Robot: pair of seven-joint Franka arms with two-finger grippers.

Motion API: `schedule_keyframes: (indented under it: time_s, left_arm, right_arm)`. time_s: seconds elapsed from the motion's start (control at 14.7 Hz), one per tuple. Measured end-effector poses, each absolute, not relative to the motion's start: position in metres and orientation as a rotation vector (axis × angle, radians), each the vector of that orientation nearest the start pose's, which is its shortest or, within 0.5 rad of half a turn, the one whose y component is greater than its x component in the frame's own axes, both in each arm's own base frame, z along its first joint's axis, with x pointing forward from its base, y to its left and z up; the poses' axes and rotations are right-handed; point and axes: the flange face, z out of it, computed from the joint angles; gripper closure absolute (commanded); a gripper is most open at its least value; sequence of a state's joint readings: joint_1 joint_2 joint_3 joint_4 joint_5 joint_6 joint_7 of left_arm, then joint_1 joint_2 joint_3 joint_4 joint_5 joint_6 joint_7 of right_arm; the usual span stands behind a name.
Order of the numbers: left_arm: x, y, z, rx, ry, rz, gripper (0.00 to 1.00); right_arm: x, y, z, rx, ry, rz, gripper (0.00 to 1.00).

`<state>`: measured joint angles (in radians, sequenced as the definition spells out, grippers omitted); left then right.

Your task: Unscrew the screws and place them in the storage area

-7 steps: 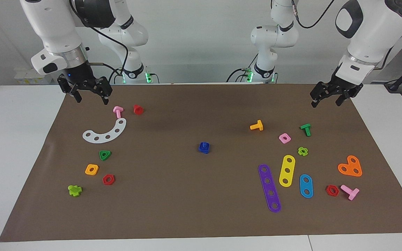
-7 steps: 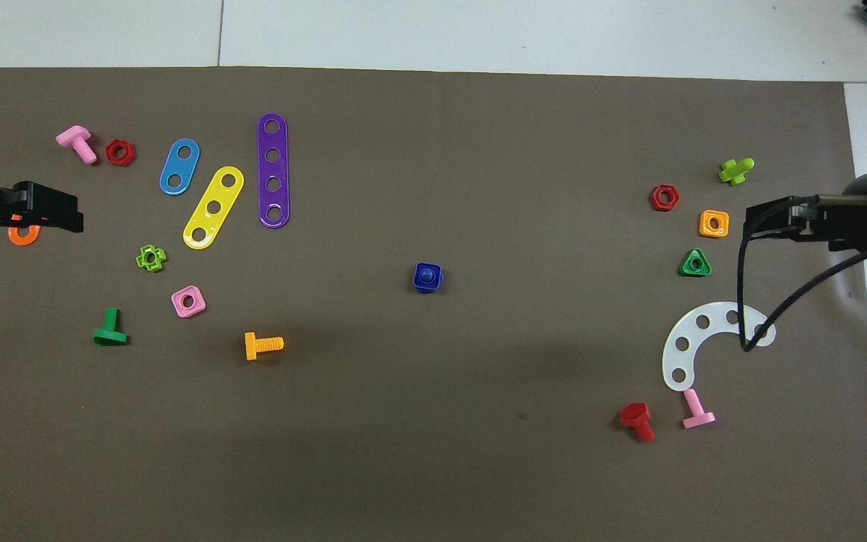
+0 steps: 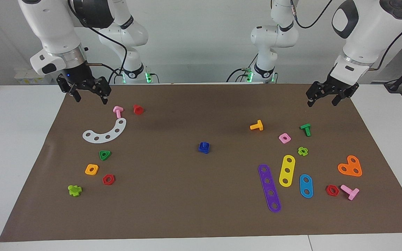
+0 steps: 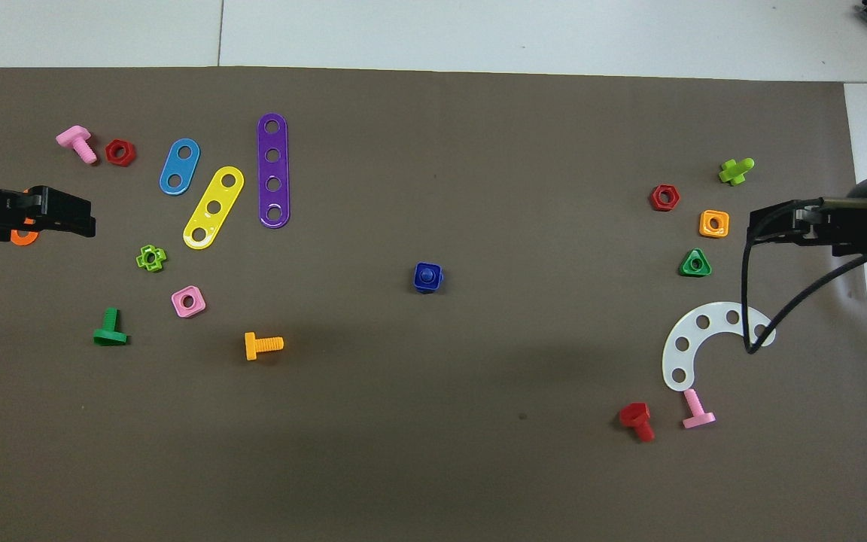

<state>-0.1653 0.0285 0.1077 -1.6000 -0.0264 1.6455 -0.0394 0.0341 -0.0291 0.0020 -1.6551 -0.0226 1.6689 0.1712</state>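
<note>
A dark-blue screw stands threaded in a dark-blue square nut at the middle of the brown mat. It also shows in the overhead view. My left gripper hangs open and empty above the mat's short side at the left arm's end, near an orange heart plate. My right gripper hangs open and empty above the mat's short side at the right arm's end, near an orange nut. Both are far from the blue screw. The storage area has no marking on the mat.
At the left arm's end lie purple, yellow and blue strips, an orange heart plate, an orange bolt and nuts. At the right arm's end lie a white arc, a red bolt and several nuts.
My left gripper has shifted slightly toward the middle of the table. My right gripper has barely moved. The blue screw and nut have not moved.
</note>
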Motion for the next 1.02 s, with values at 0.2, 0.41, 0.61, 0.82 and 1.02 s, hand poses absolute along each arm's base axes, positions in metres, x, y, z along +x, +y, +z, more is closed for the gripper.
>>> schedule_keyframes:
  time_s: [0.2, 0.41, 0.61, 0.82, 1.02]
  left_arm:
    - [0.5681, -0.0383, 0.6017, -3.166, 0.032, -0.027, 0.0]
    - [0.5688, -0.0376, 0.6023, -3.166, 0.03, -0.038, 0.0]
    - [0.5689, -0.0359, 0.6034, -3.166, 0.025, -0.045, 0.0]
    - [0.5684, -0.0359, 0.6051, -3.166, 0.026, -0.051, 0.0]
    - [0.5678, -0.0374, 0.605, -3.166, 0.03, -0.048, 0.0]
  right_arm:
    - [0.5533, 0.0179, 0.6094, -3.152, 0.21, -0.071, 0.0]
    - [0.5532, 0.0179, 0.6092, -3.152, 0.21, -0.07, 0.0]
    - [0.553, 0.0179, 0.6094, -3.152, 0.21, -0.071, 0.0]
    - [0.553, 0.0179, 0.6094, -3.152, 0.21, -0.071, 0.0]
    - [0.553, 0.0179, 0.6093, -3.152, 0.21, -0.07, 0.0]
